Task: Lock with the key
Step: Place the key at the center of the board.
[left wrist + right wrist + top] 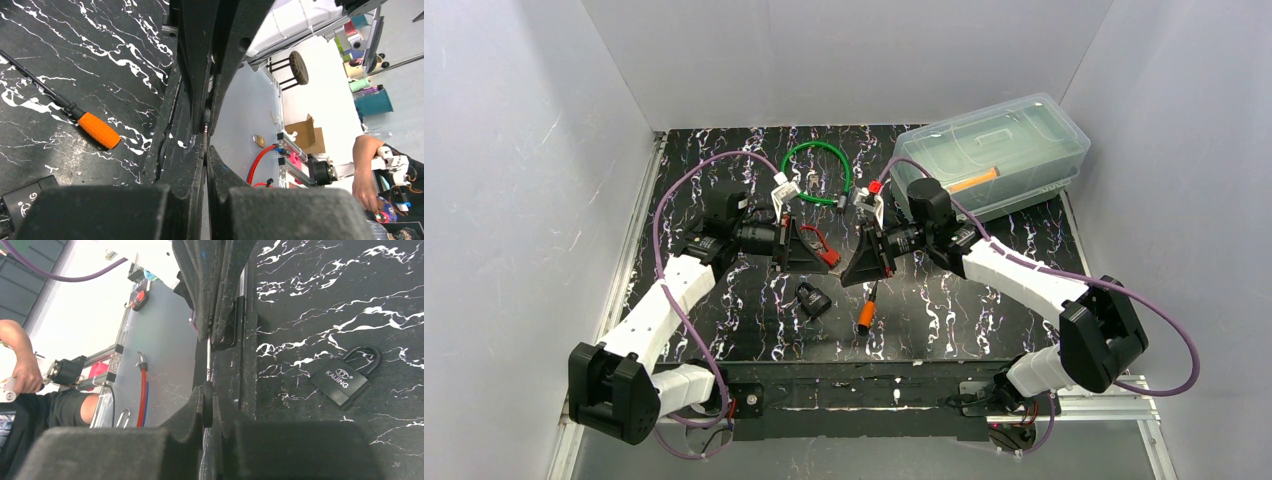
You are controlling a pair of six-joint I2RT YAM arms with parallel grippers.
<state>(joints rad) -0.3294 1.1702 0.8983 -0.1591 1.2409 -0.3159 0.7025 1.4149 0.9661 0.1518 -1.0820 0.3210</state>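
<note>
left pincer (206, 152) and right pincer (207, 395) both clamp the key (208, 360); right wrist sees the padlock (345, 377), left wrist the screwdriver (99, 130)

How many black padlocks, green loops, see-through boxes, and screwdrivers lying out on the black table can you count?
Black padlock: 1
Green loop: 1
See-through box: 1
Screwdriver lying out: 1
Total: 4

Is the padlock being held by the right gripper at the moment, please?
No, the padlock lies on the table, off to the side of the right gripper.
</note>
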